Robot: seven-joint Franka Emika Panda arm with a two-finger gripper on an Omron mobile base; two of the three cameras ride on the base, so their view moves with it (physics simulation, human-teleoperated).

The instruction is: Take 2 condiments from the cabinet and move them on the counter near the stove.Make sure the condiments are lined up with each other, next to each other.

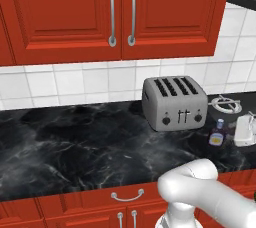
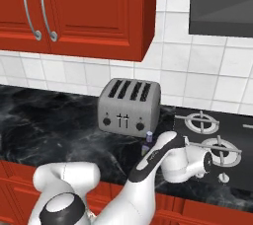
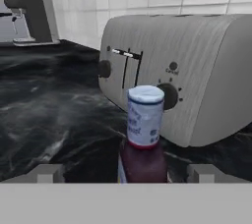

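My gripper (image 3: 127, 173) stands wide open, fingers either side of the dark brown bottle (image 3: 143, 134); it stands upright on the counter (image 1: 75, 142) dead ahead, just before the toaster (image 1: 174, 103), beside the stove (image 2: 217, 137); my own arm hides most of it from the right; whether the pads touch it, can't tell; the yellow bottle — where?
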